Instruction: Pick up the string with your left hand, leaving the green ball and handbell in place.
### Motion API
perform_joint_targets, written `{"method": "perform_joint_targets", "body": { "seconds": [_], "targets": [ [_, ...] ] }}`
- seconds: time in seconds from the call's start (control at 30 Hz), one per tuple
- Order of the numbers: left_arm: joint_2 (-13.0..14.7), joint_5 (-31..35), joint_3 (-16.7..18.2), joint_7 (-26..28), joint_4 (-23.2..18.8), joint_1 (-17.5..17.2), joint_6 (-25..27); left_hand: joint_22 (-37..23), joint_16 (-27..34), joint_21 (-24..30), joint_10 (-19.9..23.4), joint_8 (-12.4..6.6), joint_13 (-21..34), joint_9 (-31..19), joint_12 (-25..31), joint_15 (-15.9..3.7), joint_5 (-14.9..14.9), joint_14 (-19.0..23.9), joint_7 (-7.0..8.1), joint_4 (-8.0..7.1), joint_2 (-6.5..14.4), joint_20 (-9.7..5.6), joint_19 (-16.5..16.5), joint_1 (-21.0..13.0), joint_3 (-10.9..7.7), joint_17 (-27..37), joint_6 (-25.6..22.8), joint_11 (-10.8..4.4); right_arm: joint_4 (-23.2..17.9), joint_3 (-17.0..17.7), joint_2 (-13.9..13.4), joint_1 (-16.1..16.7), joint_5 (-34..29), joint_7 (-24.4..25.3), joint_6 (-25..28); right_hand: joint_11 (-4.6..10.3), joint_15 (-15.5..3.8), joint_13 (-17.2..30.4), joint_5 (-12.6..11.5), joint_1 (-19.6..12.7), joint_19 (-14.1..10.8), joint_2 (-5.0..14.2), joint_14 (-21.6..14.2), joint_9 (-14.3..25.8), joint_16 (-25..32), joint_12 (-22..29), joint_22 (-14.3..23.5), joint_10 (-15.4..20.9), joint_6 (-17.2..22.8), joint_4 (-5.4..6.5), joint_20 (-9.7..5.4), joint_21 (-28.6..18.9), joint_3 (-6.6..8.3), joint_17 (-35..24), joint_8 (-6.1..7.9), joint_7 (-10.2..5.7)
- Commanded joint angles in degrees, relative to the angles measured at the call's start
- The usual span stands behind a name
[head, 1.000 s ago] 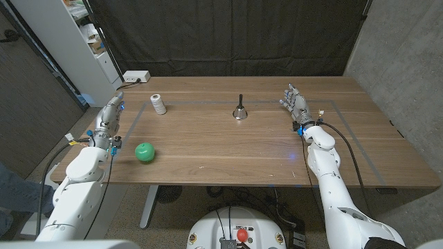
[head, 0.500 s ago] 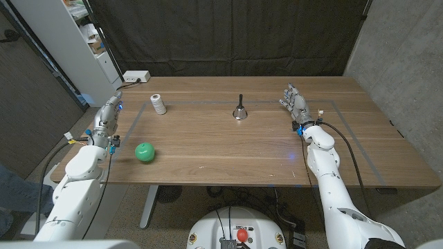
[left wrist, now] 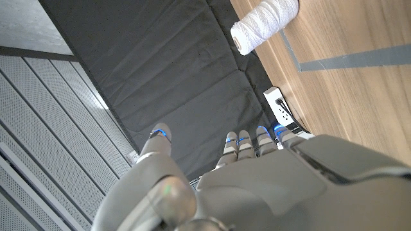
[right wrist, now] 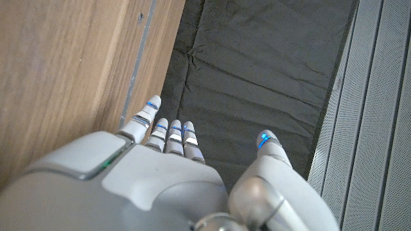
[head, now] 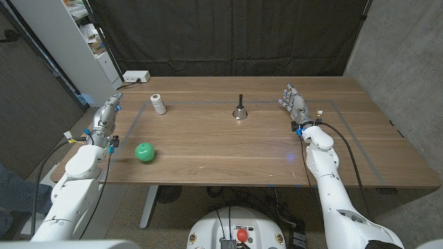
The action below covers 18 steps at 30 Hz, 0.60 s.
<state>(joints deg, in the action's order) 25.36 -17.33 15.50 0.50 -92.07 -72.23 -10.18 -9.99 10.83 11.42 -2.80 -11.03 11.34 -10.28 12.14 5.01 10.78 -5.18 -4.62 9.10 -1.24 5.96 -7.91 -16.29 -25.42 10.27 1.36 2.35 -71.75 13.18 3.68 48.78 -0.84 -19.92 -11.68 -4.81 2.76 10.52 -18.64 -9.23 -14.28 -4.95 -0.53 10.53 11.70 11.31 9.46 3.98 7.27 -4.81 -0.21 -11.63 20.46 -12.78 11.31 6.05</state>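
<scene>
Nothing on the table has moved over the last second; only our left hand (head: pixel 108 116) has drifted slightly outward along the table's left edge, off the wood. It holds nothing, fingers extended and lying close together in the left wrist view (left wrist: pixel 250 142).

String (head: pixel 158 104) is a white spool standing upright at the far left of the table, beside the left hand and inboard of it, just inside the grey tape line (head: pixel 135 119). Green ball (head: pixel 143 151) sits near the front left, close to our left forearm. Handbell (head: pixel 239 111) stands mid-table, well apart from the spool. Right hand (head: pixel 295 104) is parked at the far right, fingers extended, empty.

Risks as we see them:
- Reach path. Forearm swings inboard past the ball; a low elbow could clip it, and it'll roll.
- Spool is tall and narrow. A finger landing on its side before the thumb closes tips it, and then it rolls away from us.
- Fingers aren't spread yet. Closing in like this pushes the spool instead of bracketing it.
- Bell is out of the reach line, so low risk unless the spool gets knocked toward it.
</scene>
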Motion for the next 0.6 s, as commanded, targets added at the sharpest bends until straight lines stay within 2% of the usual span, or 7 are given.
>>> {"method": "perform_joint_targets", "body": {
  "seconds": [0.03,0.23,0.47,0.6],
  "targets": [
    [1.05,3.15,0.07,2.83,-0.82,-0.43,1.85,-0.3,0.3,0.11,0.23,0.15,0.1,-0.11,0.52,0.09,0.35,0.24,-0.12,0.58,-0.27,0.4,-0.16,-1.06,-0.16,0.18,0.55,-0.04,-0.81,-0.4,0.21,0.4,-0.37,0.33,0.42,-0.36,0.13,0.31,-0.28,-0.02,-0.72,0.53,-0.2,0.22,0.23,0.02,0.27,0.51,0.81,-0.09,0.13,0.22,-0.05,-0.1,0.06,-0.03],
    [1.78,3.09,0.09,2.4,-0.45,-0.13,3.11,-0.29,0.31,0.12,0.27,0.1,0.16,-0.13,0.56,0.16,0.51,0.35,-0.08,0.78,-0.53,0.68,-0.02,-1.72,-0.22,0.2,0.73,-0.12,-0.88,-0.51,0.27,0.54,-0.65,0.58,0.64,-0.35,0.13,0.31,-0.31,-0.03,-0.71,0.54,-0.17,0.22,0.21,0.01,0.28,0.51,0.87,-0.1,0.15,0.26,-0.09,-0.08,0.07,-0.07],
    [2.77,6.36,-0.27,5.52,-2.17,-0.47,6.38,-0.28,0.23,0.09,0.04,0.14,0.24,-0.16,0.5,0.53,0.73,0.19,-0.07,0.97,-0.94,1.06,0.02,-2.56,-0.24,0.23,1.25,0.06,-1.2,-0.67,0.43,0.78,-0.86,0.72,0.72,-0.33,0.1,0.31,-0.34,-0.02,-0.68,0.54,-0.18,0.22,0.21,-0.01,0.28,0.51,0.88,-0.12,0.18,0.31,-0.13,-0.06,0.06,-0.12],
    [3.06,6.94,-0.38,5.75,-2.18,-0.48,6.61,-0.28,0.2,0.09,0.02,0.15,0.27,-0.17,0.51,0.72,0.84,0.13,-0.23,1.03,-1.14,1.2,0.07,-2.93,-0.24,0.25,1.47,0.04,-1.17,-0.73,0.52,0.84,-0.93,0.78,0.72,-0.31,0.05,0.31,-0.36,-0.03,-0.68,0.54,-0.2,0.22,0.22,-0.01,0.28,0.53,0.89,-0.14,0.24,0.33,-0.16,-0.04,0.05,-0.15]
  ]
}}
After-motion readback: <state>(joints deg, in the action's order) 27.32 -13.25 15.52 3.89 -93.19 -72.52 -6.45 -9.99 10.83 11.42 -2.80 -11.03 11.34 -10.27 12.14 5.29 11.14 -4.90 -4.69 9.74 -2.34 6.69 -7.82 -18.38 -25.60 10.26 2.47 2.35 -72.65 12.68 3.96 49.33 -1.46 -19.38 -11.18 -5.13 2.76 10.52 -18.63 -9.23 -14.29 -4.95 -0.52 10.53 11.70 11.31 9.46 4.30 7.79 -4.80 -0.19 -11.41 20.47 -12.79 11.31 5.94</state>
